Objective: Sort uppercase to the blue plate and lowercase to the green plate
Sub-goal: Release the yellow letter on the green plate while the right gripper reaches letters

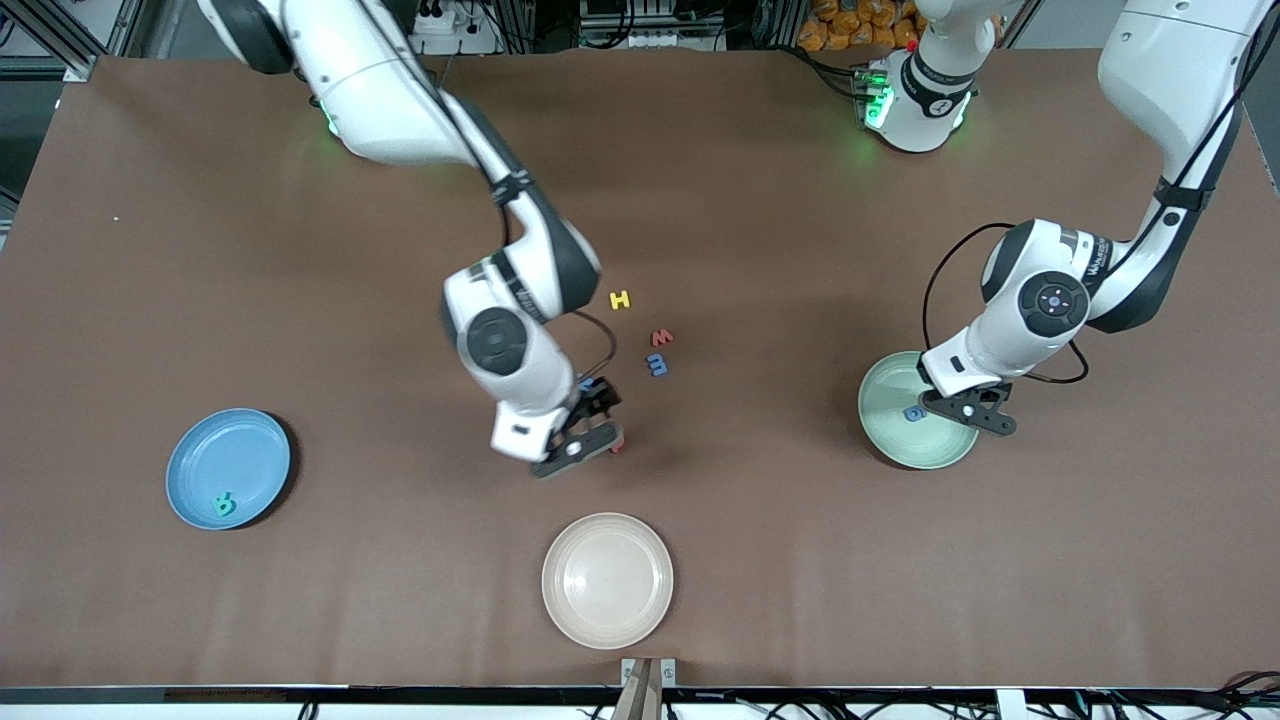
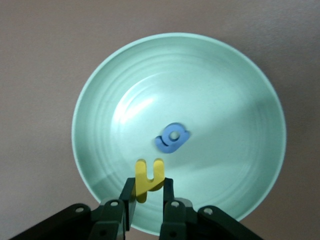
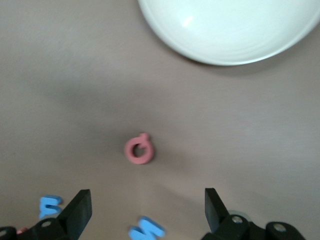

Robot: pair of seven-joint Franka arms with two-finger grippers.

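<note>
Over the green plate (image 1: 885, 385) my left gripper (image 2: 149, 186) is shut on the small yellow lowercase letter (image 2: 149, 176). A blue g (image 2: 172, 138) lies in that plate (image 2: 225, 90). My right gripper (image 3: 147, 200) hangs open low over the table's middle, above a blue M (image 3: 146, 231), with the red Q (image 3: 139, 150) just ahead of its fingertips. The blue plate (image 1: 228, 455), toward the right arm's end, holds a teal letter (image 1: 224, 505). On the table, farther from the camera than the right gripper (image 1: 598, 420), lie a yellow H (image 1: 620, 299), a red w (image 1: 661, 337) and a blue m (image 1: 657, 366).
A cream-white plate (image 1: 607, 580) sits near the table's front edge, closer to the camera than the right gripper. Its rim (image 3: 235, 30) shows in the right wrist view.
</note>
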